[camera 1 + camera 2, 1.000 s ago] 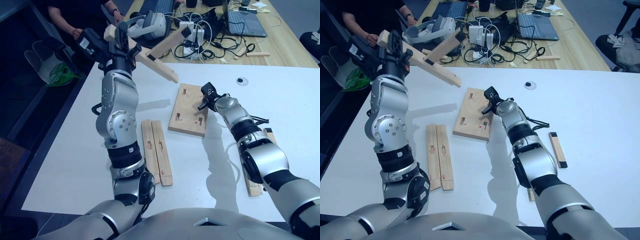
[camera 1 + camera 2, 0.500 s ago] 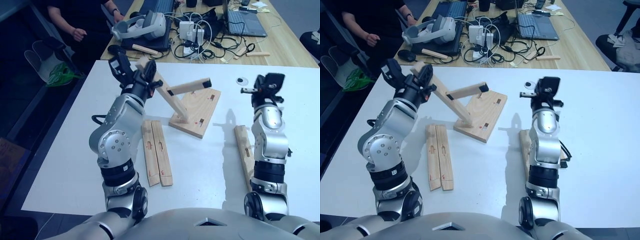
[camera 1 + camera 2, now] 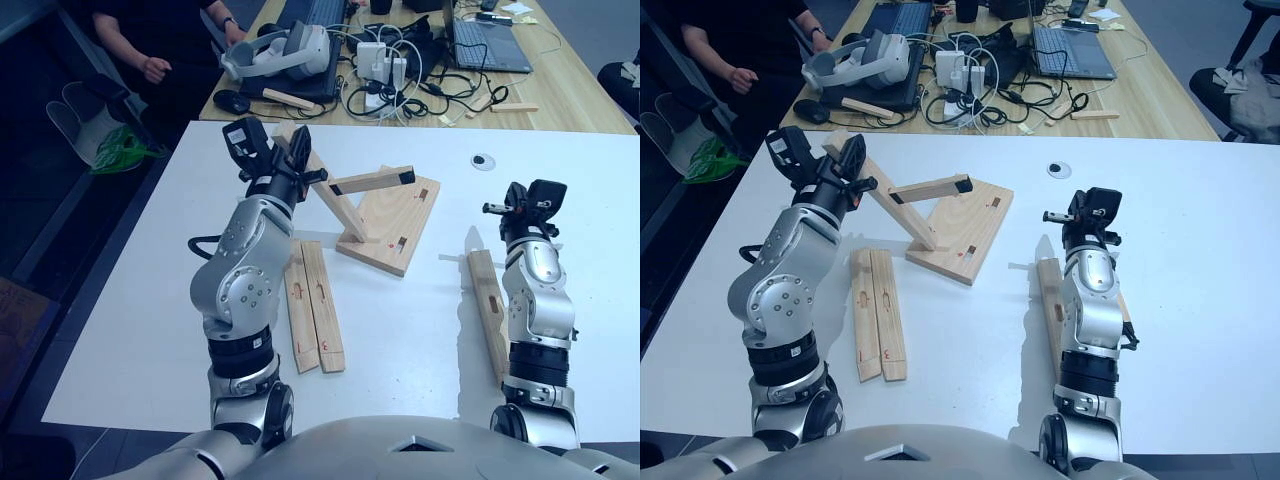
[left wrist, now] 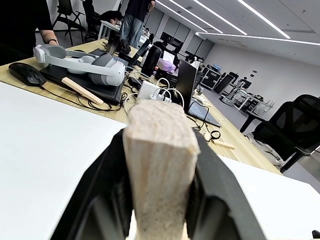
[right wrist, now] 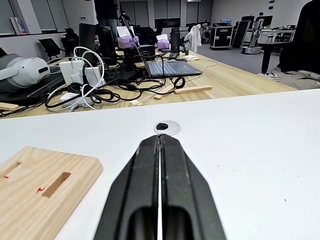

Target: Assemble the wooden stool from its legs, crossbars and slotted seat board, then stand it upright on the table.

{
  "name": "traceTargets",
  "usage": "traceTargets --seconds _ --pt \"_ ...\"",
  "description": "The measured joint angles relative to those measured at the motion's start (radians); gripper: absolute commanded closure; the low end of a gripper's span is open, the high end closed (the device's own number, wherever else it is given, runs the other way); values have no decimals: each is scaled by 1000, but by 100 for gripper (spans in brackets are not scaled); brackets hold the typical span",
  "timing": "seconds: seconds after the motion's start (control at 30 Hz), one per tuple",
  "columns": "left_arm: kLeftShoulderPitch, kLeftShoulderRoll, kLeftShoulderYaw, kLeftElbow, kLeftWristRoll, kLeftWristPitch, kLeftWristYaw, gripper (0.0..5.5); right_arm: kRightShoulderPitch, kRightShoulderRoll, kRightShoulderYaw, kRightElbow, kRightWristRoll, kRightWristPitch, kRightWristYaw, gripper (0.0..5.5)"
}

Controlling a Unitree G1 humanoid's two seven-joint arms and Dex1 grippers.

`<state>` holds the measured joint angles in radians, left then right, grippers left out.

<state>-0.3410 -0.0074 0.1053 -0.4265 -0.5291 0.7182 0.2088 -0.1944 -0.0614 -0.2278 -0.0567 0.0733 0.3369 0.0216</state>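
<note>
Centrally on the white table (image 3: pixel 120 300) lies the flat slotted wooden seat board (image 3: pixel 400 215). On it rests the foot of a pale wooden leg (image 3: pixel 340 205) with crossbar (image 3: pixel 372 180), pinched by the left gripper (image 3: pixel 283 158). Pressed together, the right gripper (image 5: pixel 160 145) hovers near a loose leg (image 3: pixel 487 305).

Both arms: silver-grey metallic shells, rounded drum-shaped joint housings, black bands at the joins.

Left arm (image 3: pixel 245 290): small dark screws dotted in a ring on the elbow housing face. A black cable (image 3: pixel 195 243) loops out from its side.

Right arm (image 3: pixel 540 300): same silver segments, black collar low down, thin black cable (image 3: pixel 1127 335) by the lower segment.

Left tool (image 3: pixel 290 158): black, boxy block behind two broad matte fingers (image 4: pixel 100 200).

Right tool (image 3: pixel 495 207): black, with slim tapered fingers (image 5: pixel 140 200), smooth-faced.
</note>
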Motion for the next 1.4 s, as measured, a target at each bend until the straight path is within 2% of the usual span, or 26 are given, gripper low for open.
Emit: traceTargets --seconds 0.77,1.0,1.4 --pt "11 110 -88 62 87 -75 -256 448 -30 -30 -10 75 118 -12 55 550" --pt "-24 52 43 134 31 -40 -169 448 -46 -32 -8 102 118 -41 54 550" --pt "-55 6 113 137 -18 42 -71 448 -46 -36 -8 103 118 -43 55 550"
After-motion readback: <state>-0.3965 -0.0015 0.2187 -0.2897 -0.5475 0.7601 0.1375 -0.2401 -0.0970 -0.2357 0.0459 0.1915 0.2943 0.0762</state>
